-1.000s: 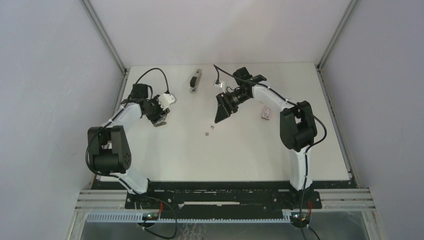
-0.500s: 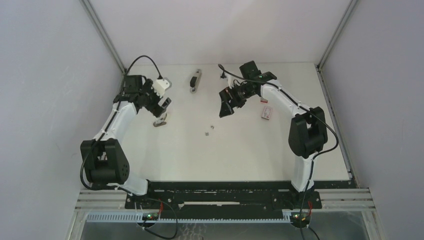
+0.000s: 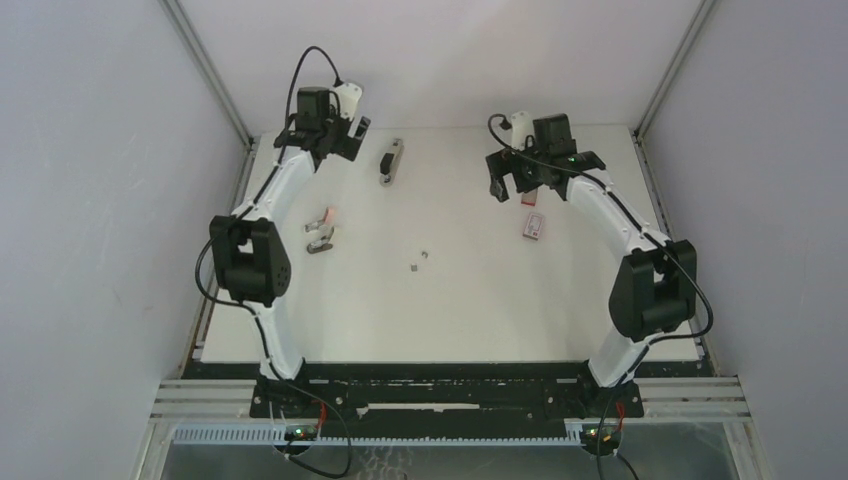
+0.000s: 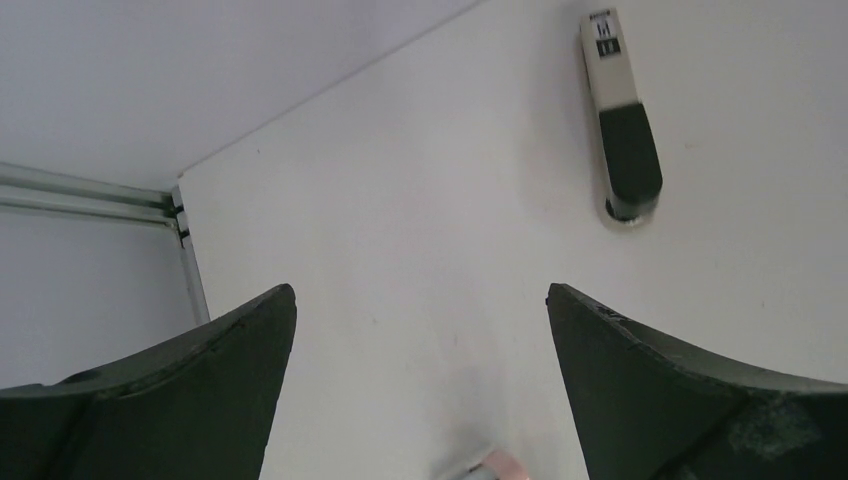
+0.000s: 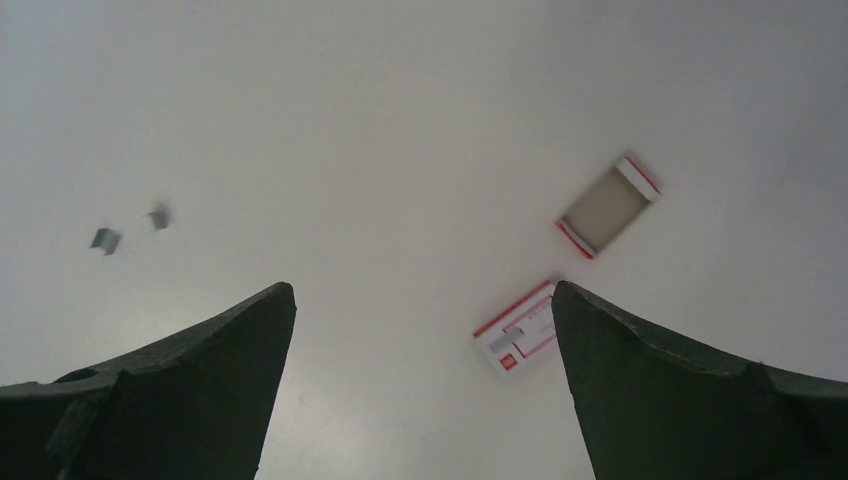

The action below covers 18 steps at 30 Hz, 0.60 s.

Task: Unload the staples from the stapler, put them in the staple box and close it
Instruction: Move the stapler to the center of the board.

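My table [image 3: 450, 320] is white. My left jaws and right jaws are both wide apart, holding nothing. The stapler [image 3: 389, 162] lies on the table at eleven o'clock. Two tiny staples [image 3: 414, 268] sit near the middle.

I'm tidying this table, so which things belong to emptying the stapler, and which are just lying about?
Part of the job:
- stapler
- staples

Just lying about:
- staple remover
- red-and-white boxes
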Available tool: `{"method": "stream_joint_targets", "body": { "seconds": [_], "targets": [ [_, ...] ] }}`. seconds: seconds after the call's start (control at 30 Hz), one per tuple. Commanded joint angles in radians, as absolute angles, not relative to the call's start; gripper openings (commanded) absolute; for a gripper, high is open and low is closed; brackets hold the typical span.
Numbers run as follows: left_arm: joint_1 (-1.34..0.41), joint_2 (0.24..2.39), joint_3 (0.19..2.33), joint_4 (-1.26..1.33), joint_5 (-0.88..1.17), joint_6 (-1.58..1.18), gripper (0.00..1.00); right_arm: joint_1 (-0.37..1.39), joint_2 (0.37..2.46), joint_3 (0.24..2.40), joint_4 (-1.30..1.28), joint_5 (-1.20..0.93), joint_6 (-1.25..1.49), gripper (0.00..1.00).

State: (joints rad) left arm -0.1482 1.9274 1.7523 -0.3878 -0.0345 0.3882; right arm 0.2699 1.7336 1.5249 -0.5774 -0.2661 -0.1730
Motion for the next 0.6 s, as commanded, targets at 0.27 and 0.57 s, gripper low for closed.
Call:
{"method": "stream_joint_targets", "body": {
  "seconds": [0.27, 0.57],
  "targets": [
    [-0.2, 2.192, 2.149, -0.441, 0.047, 0.133, 1.0, 0.151, 1.542, 1.423, -0.446, -0.309, -0.1, 1.0],
    [-0.248, 2.294, 2.152, -0.414, 0.086, 0.035, 1.0, 0.151, 1.553, 1.405, -0.447, -0.385, -0.08, 0.93]
  ]
}}
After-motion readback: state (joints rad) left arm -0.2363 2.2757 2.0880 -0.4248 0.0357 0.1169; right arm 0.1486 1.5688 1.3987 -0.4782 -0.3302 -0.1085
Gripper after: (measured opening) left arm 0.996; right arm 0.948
